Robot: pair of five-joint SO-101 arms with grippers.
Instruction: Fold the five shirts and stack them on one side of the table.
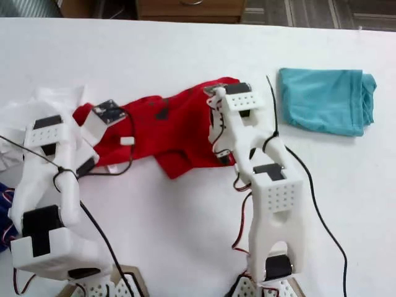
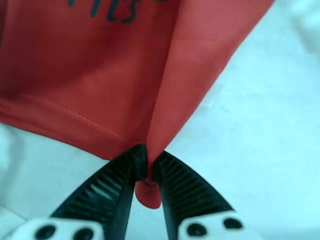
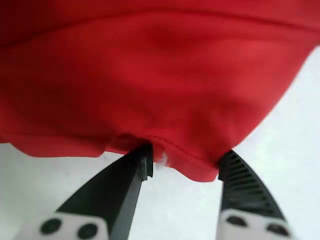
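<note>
From my console the job looks early. At the near left edge of the table (image 1: 185,223) a scrap of dark blue cloth (image 1: 4,213) pokes in, too little on show for me to call it a shirt. Mid-table the red shirt (image 1: 179,124) lies spread and rumpled, not yet folded, stretched btwn my two arms. Just beyond its left end sits a loose white heap (image 1: 62,99), unfolded, and I can't tell how many garments are in it. Farthest off, at the right, the teal shirt (image 1: 325,102) lies folded into a rough rectangle, on its own and well apart from the red one. So by my count one shirt is done, one is in work, the rest wait, and no stack exists yet; I'd guess the teal spot is the likely stacking side. The left gripper (image 2: 146,162) is clamped tight on a pinch of the red shirt's edge at its left end, jaws closed w/ only a fold of cloth btwn them and a small tab poking out behind the tips. The right gripper (image 3: 184,162) is at the shirt's far right part, jaws wide apart, straddling the stitched hem. The hem sags btwn the two fingers and touches both tips, but nothing is gripped there as far as I can see. I judge those jaws must close on the hem before any fold can be pulled.
</note>
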